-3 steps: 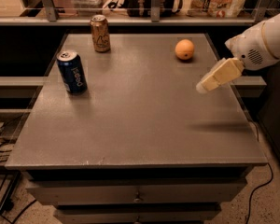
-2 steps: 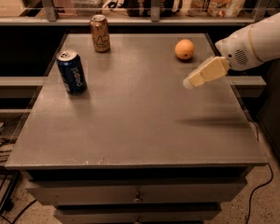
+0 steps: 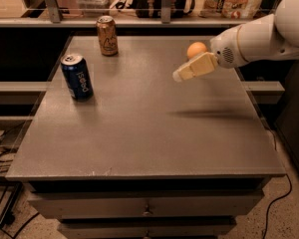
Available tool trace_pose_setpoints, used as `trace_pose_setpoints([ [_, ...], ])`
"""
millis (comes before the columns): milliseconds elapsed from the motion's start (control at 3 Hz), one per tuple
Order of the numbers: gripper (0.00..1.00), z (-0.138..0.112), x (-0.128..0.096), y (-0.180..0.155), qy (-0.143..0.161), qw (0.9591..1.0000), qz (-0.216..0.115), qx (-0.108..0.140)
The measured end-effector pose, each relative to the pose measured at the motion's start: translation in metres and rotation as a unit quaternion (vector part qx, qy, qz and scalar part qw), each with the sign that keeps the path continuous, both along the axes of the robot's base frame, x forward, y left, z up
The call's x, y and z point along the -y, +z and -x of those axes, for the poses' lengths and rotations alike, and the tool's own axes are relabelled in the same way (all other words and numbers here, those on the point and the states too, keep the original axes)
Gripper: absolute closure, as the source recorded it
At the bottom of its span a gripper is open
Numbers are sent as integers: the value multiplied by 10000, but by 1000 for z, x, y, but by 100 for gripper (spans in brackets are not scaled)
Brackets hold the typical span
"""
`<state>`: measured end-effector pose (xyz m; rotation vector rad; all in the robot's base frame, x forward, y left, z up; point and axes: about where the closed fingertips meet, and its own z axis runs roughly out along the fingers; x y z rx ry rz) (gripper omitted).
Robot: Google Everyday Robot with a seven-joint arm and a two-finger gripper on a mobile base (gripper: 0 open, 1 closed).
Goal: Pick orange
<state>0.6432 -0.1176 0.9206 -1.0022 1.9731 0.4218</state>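
This looks like the approach step: the hand [image 3: 182, 73], open or closed I cannot tell, hovers just in front of the orange [image 3: 195, 49] at the worktop's [image 3: 139, 133] far right, and next must settle around the fruit.

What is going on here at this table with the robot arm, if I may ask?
A robot arm reaches in from the right to pick the orange. Its gripper hovers above the table, just in front of the orange, which sits near the far right edge, not yet grasped. A blue can and a gold-brown can stand on the left.
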Motion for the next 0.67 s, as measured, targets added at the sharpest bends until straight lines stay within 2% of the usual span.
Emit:
trace_pose_setpoints([
  [667, 0, -49, -43, -6, 98, 9997, -214, 47],
])
